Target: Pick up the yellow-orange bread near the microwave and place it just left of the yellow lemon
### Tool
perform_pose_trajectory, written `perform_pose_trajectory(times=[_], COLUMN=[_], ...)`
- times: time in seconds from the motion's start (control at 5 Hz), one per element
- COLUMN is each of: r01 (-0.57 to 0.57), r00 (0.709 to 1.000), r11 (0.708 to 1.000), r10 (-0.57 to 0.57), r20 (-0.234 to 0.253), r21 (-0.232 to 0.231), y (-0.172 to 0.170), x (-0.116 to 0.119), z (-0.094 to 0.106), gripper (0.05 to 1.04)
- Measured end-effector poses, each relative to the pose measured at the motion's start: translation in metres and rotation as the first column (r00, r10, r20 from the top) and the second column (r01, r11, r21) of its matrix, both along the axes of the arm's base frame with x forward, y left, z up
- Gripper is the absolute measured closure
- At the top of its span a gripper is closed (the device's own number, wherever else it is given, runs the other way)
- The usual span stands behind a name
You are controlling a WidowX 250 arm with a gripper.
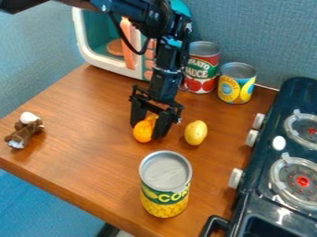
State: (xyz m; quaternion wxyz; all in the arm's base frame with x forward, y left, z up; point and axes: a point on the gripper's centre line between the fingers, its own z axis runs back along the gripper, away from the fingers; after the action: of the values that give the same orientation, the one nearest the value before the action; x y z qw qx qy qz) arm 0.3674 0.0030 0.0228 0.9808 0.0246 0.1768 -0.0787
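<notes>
“SAUCE” on rear can [201, 69], “CO”-labelled front can [165, 185]

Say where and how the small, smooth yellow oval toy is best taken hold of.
Probably from straight above, pinching the yellow oval toy across its short width at mid-length: it lies lengthwise, and its rounded ends might slip. The round orange toy sits near one long side, so go carefully there.

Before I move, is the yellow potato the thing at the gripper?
No, the gripper is at the orange item, while the yellow potato lies apart, with bare tabletop between.
</notes>
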Motion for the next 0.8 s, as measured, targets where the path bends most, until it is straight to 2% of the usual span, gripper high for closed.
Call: perform_pose_trajectory(times=[0.2,0.4,0.6,0.8], r01=[-0.003,-0.013,-0.034,-0.055], r00=[1.0,0.996,0.979,0.974], r11=[1.0,0.999,0.998,0.998], r10=[0.003,0.016,0.042,0.057], r20=[0.003,0.091,0.2,0.219], r21=[-0.013,-0.038,-0.044,-0.014], y=[-0.001,-0.003,0.008,0.018], x=[-0.004,-0.013,-0.025,-0.049], z=[-0.002,0.025,0.066,0.102], gripper=[0.067,0.073,0.073,0.073])
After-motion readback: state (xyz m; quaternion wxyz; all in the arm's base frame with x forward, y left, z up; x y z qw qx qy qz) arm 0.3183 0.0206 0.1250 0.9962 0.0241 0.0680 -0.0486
